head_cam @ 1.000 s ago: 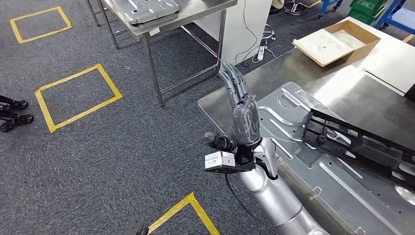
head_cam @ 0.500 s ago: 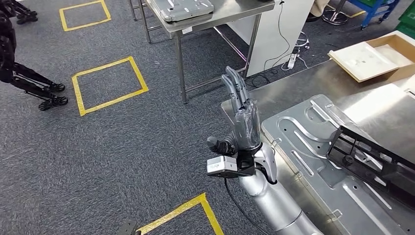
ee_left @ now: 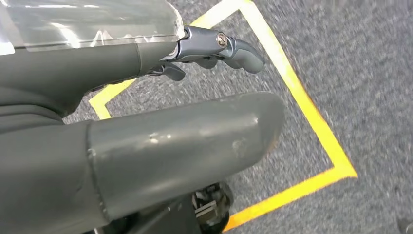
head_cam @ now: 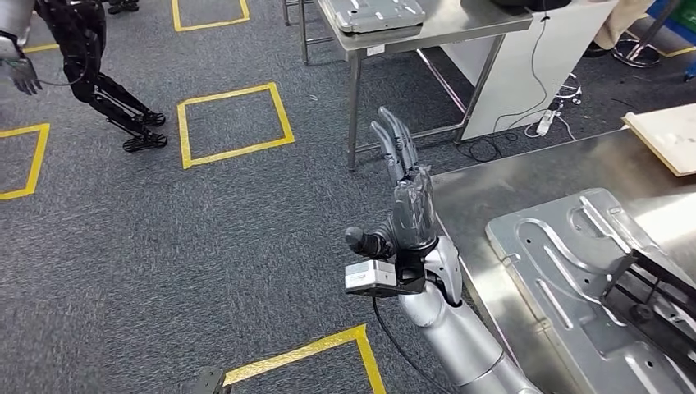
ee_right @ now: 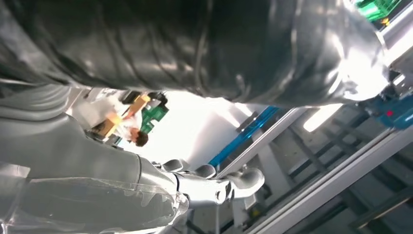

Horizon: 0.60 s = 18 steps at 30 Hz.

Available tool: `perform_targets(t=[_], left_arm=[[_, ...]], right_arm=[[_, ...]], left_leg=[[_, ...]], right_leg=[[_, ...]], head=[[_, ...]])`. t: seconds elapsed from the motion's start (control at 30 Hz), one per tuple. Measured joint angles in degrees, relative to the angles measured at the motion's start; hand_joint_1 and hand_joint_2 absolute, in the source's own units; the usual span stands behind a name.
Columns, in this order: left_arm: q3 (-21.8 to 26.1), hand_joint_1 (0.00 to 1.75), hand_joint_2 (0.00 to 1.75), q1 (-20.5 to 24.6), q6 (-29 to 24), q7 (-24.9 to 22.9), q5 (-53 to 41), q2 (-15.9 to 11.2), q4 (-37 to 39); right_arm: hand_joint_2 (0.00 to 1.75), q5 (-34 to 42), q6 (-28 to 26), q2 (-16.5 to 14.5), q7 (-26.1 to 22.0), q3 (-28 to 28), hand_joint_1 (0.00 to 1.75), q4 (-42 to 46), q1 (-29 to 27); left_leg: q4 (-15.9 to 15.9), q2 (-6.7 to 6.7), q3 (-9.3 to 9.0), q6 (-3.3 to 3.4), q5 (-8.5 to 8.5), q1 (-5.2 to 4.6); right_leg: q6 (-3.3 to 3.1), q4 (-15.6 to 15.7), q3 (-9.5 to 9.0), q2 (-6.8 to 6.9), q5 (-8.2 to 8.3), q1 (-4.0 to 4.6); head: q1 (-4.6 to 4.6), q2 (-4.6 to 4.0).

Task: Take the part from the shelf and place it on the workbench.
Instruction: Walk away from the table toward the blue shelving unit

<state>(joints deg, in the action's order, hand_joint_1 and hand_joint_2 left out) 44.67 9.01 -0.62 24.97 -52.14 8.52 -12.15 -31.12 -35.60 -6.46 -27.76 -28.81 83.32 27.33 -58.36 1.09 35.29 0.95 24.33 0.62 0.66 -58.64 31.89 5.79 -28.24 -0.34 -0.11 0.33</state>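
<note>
The pressed sheet-metal part (head_cam: 574, 279), silver and ribbed with slots and holes, lies flat on the brushed-steel bench (head_cam: 501, 185), a black plastic frame (head_cam: 657, 308) resting across it. Just beside the bench's edge, the right robot hand is raised with fingers straight and apart, holding nothing; the left robot hand also grips nothing, fingers loosely extended. Beyond the bench, a steel-legged table (head_cam: 427, 25) stands on grey carpet marked with yellow tape squares (head_cam: 234, 123).

I am looking down at a dark grey carpeted floor (head_cam: 205, 246) carrying squares of yellow floor tape (head_cam: 232, 119). A steel-legged metal table (head_cam: 443, 29) is standing ahead beside a white cabinet (head_cam: 533, 57), with cables trailing to a white power strip (head_cam: 544, 121).
</note>
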Motion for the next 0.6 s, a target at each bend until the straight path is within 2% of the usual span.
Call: perform_targets(t=[0.07,0.1,0.13,0.17,0.2,0.23,0.27,0.33,0.37,0.4,0.43,0.47,0.5,0.53,0.6], left_arm=[[0.1,0.0,0.0,0.2,-0.1,0.1,0.2,0.0,0.0],[0.2,0.0,0.0,0.3,-0.1,0.1,0.3,0.1,0.0],[0.2,0.0,0.0,0.3,-0.1,0.1,0.5,0.1,0.0],[0.2,0.0,0.0,0.3,-0.2,0.1,0.5,0.1,0.0],[0.3,0.0,0.0,0.3,-0.2,0.0,0.6,0.2,0.0],[0.3,0.0,0.0,0.2,-0.3,0.0,0.6,0.2,0.0],[0.4,0.0,0.0,0.1,-0.3,0.0,0.6,0.2,0.0],[0.5,0.0,0.0,0.1,-0.4,-0.1,0.6,0.4,0.0],[0.6,0.0,0.0,0.2,-0.4,-0.1,0.6,0.6,0.0],[0.6,0.0,0.0,0.2,-0.5,-0.2,0.5,0.7,0.0],[0.6,0.0,0.0,0.2,-0.7,-0.3,0.5,0.7,0.0],[0.6,0.0,0.0,0.1,-1.0,-0.4,0.4,0.7,0.0],[0.6,0.0,0.0,0.0,-1.3,-0.5,0.3,0.8,0.0],[0.6,0.0,0.0,-0.2,-1.7,-0.5,0.2,0.8,0.0],[0.6,0.0,0.0,-0.3,-2.2,-0.7,0.1,0.8,0.0]], right_arm=[[0.0,0.0,0.2,-0.1,-0.1,0.0,0.0,0.0,0.5],[0.0,0.0,0.3,0.0,-0.2,0.0,0.0,0.0,0.6],[0.0,0.0,0.5,0.0,-0.2,0.0,0.0,-0.1,0.5],[0.0,0.0,0.6,0.0,-0.3,0.0,0.0,-0.2,0.4],[0.0,0.0,0.7,0.1,-0.3,0.0,0.0,-0.3,0.4],[0.0,-0.1,0.8,0.1,-0.3,0.0,0.0,-0.4,0.3],[0.0,-0.1,0.8,0.1,-0.3,0.0,0.0,-0.5,0.3],[0.0,-0.2,0.8,0.1,-0.3,0.0,0.0,-0.6,0.4],[0.0,-0.2,0.7,0.1,-0.3,0.0,0.0,-0.6,0.5],[0.0,-0.3,0.7,0.1,-0.2,0.0,0.0,-0.6,0.5],[0.0,-0.5,0.7,0.1,-0.2,0.0,0.0,-0.7,0.5],[0.0,-0.6,0.6,0.1,-0.2,0.0,0.0,-0.7,0.5],[0.0,-0.8,0.6,0.1,-0.2,-0.1,0.0,-0.7,0.5],[0.0,-0.9,0.6,0.0,-0.1,-0.1,0.0,-0.8,0.5],[0.0,-1.0,0.5,0.0,0.0,-0.2,0.0,-0.9,0.4]], left_leg=[[0.3,-0.93,-0.08,0.66,-0.29,0.17],[0.3,-1.42,-0.04,0.86,-0.34,0.17],[0.3,-1.96,0.01,1.02,-0.36,0.14],[0.3,-2.59,0.04,1.09,-0.37,0.11],[0.2,-3.26,0.06,1.12,-0.37,0.07],[0.2,-3.96,0.06,1.12,-0.37,0.05],[0.1,-4.71,0.04,1.11,-0.36,0.04],[-0.1,-6.08,0.15,0.95,-0.42,0.06],[-0.1,-6.71,0.34,0.71,-0.51,0.13],[-0.1,-7.22,0.59,0.36,-0.64,0.28],[0.0,-7.8,0.82,-0.09,-0.79,0.44],[0.1,-8.42,0.92,-0.57,-0.96,0.56],[0.1,-8.37,1.0,-0.91,-0.93,0.63],[-0.6,-7.5,1.31,-1.19,-0.42,0.56],[-5.3,-4.25,3.5,-1.49,2.33,0.47]], right_leg=[[0.47,-3.4,1.42,-2.52,-2.4,-0.34],[0.57,-7.0,3.02,-4.09,-4.28,-0.43],[0.59,-10.9,4.98,-4.95,-6.02,-0.43],[0.57,-14.3,6.73,-5.39,-7.1,-0.41],[0.51,-16.0,7.74,-5.56,-7.1,-0.4],[0.36,-15.3,7.65,-5.69,-5.89,-0.4],[0.12,-12.5,6.46,-6.05,-3.73,-0.39],[-0.59,-4.7,3.15,-8.46,0.2,-0.43],[-0.83,-1.9,2.01,-9.65,1.15,-0.44],[-0.98,-0.6,1.52,-10.46,1.34,-0.38],[-1.03,-0.3,1.4,-10.5,1.2,-0.27],[-1.1,0.0,1.25,-9.94,1.31,-0.22],[-1.26,0.4,0.98,-9.26,1.48,-0.28],[-1.46,0.9,0.65,-8.57,1.66,-0.4],[-1.81,1.5,0.17,-6.94,1.89,-0.52]], head=[[0.01,0.0],[0.01,0.0],[0.01,0.0],[0.01,0.0],[0.01,0.0],[0.01,0.0],[0.01,0.0],[-0.01,0.0],[-0.01,0.0],[-0.01,0.0],[-0.02,0.0],[-0.01,0.0],[-0.02,0.0],[-0.05,0.0],[-0.12,0.0]])
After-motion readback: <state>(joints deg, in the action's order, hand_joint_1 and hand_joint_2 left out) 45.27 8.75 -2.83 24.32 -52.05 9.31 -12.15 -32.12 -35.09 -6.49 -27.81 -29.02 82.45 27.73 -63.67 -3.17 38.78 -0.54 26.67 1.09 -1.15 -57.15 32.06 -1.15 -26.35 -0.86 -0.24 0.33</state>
